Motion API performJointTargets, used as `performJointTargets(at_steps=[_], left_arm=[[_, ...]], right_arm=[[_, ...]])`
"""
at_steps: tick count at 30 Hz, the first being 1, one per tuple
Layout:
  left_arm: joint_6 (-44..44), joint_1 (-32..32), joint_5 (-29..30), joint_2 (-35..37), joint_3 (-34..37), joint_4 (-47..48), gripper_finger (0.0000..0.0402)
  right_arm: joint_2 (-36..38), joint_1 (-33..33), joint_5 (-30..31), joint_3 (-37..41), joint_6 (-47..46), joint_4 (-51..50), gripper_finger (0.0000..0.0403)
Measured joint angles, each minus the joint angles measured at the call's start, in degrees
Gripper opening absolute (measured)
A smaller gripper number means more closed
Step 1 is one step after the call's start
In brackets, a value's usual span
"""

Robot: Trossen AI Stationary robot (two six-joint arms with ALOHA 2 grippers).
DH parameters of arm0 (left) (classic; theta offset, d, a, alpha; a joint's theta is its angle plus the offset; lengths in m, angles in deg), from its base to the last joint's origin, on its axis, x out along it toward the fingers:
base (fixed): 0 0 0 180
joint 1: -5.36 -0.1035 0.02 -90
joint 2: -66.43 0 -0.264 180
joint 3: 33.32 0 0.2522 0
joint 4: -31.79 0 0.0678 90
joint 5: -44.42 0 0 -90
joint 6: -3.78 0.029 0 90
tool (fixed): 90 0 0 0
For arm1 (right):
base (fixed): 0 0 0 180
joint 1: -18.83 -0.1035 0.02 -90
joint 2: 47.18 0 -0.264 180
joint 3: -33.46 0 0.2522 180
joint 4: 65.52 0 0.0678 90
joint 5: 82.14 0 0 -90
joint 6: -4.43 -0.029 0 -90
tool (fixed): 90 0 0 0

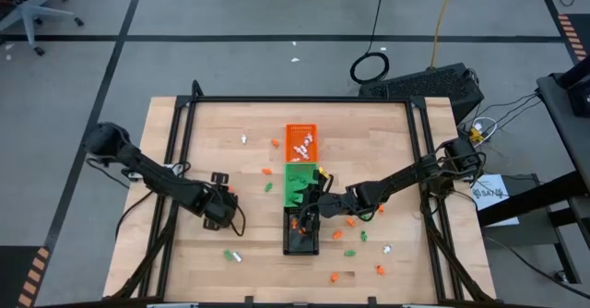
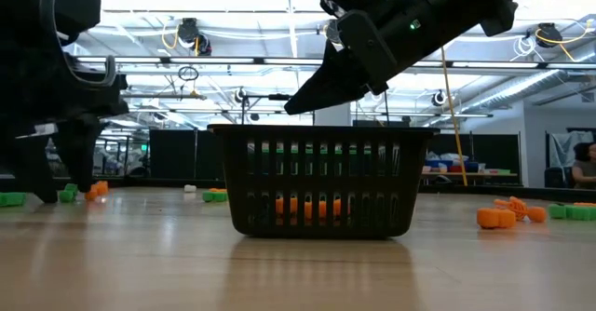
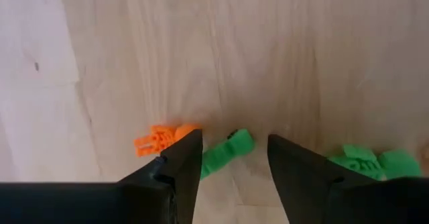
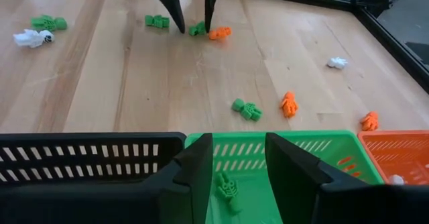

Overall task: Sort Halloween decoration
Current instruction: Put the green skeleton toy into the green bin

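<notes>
My left gripper points down at the table's left half, open, with a small green trinket lying on the wood between its fingertips. An orange trinket lies just outside one finger. The right wrist view shows the same open fingers on either side of that green trinket. My right gripper hovers open, with nothing between its fingers, over the green tray, next to the black tray. A green skeleton lies in the green tray.
The orange tray, green tray and black tray stand in a column at mid-table. Loose trinkets lie scattered: green and white near the front left, orange left of the trays, several at the front right.
</notes>
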State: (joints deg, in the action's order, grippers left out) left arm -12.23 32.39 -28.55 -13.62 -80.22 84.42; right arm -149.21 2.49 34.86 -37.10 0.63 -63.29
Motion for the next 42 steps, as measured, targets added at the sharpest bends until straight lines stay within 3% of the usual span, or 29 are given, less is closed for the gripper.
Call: performJointTargets(at_steps=[8,22,29,42], left_arm=[[0.0,0.0,-0.4,-2.2,-1.3,0.8,0.0165],[-5.4,-0.1,-1.2,-2.6,-4.4,0.8,0.0011],[-9.1,-0.1,-0.3,-2.5,-9.4,0.2,0.0007],[-7.2,-0.1,10.2,-2.4,-16.2,0.0,0.0]], right_arm=[[0.0,0.0,0.0,0.0,0.4,0.0,0.0121],[0.0,0.0,0.0,0.0,0.2,-0.1,0.0121],[0.0,0.0,0.0,0.0,-0.3,-0.1,0.0121],[0.0,-1.1,-3.6,0.0,-0.1,-2.6,0.0121]])
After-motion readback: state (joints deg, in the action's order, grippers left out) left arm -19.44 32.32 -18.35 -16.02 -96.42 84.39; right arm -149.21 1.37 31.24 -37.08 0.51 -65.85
